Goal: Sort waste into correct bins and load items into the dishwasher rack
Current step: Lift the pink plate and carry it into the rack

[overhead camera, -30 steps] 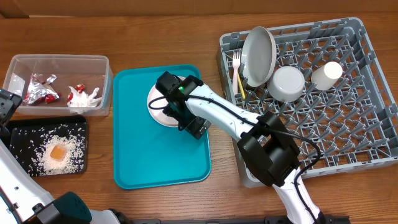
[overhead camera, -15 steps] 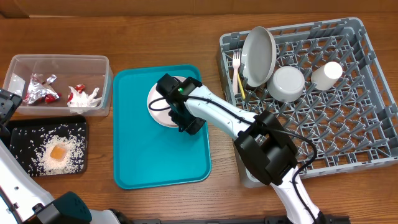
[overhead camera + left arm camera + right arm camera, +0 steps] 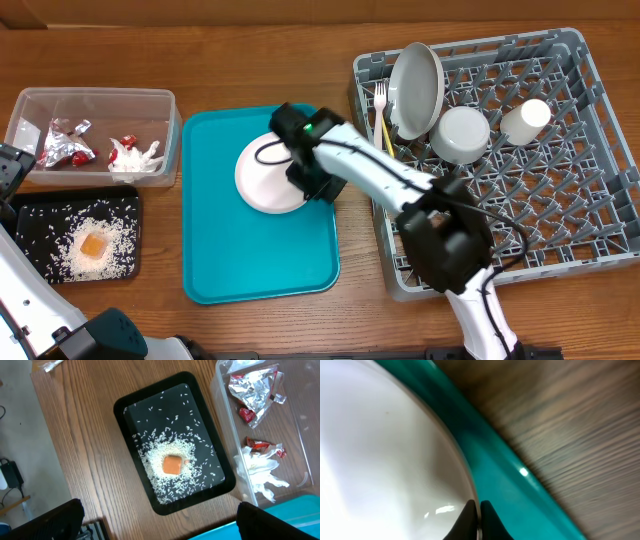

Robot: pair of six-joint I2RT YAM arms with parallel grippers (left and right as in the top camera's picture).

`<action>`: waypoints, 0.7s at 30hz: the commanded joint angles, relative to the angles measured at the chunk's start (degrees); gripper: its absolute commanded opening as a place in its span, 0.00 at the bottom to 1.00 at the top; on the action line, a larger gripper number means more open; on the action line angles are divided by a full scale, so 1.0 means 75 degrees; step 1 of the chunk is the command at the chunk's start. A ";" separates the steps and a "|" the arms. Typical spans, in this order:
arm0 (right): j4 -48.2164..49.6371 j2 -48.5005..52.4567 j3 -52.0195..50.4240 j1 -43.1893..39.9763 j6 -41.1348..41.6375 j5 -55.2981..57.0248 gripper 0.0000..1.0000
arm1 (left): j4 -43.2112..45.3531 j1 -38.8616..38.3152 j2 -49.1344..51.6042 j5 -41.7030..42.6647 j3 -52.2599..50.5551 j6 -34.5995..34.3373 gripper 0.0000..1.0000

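Note:
A round white plate (image 3: 265, 175) lies on the teal tray (image 3: 260, 260). My right gripper (image 3: 318, 186) is shut on the plate's right rim. In the right wrist view the black fingertips (image 3: 470, 515) pinch the rim of the plate (image 3: 380, 450) over the teal tray (image 3: 500, 480). My left gripper (image 3: 162, 522) hangs open and empty above the black tray (image 3: 130, 405), which holds loose rice (image 3: 155, 452) and an orange cube (image 3: 172, 465). The clear tub (image 3: 95, 97) holds foil wrappers (image 3: 65, 142) and a white napkin (image 3: 140, 163). The grey rack (image 3: 560, 210) stands at the right.
In the rack's back left part stand a tilted plate (image 3: 415, 88), a white fork (image 3: 383, 125), a white bowl (image 3: 460, 135) and a white cup (image 3: 525, 120). The black tray (image 3: 30, 215) sits in front of the tub at the table's left edge.
My right gripper has closed on the plate's rim and drawn right toward the rack. The plate shows more. The left arm has not moved.

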 commanded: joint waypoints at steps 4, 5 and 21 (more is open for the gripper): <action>-0.0370 -0.2229 0.0119 -0.0536 -0.2396 0.0172 0.04 | -0.0006 0.0003 -0.0055 0.0029 0.0020 -0.0099 1.00; -0.0417 -0.2530 0.0119 -0.0600 -0.2634 0.0201 0.04 | -0.0006 0.0003 -0.0055 0.0029 0.0020 -0.0099 1.00; -0.3590 -0.6239 0.0119 -0.1955 -0.3430 0.3139 0.04 | -0.0006 0.0003 -0.0055 0.0029 0.0020 -0.0099 1.00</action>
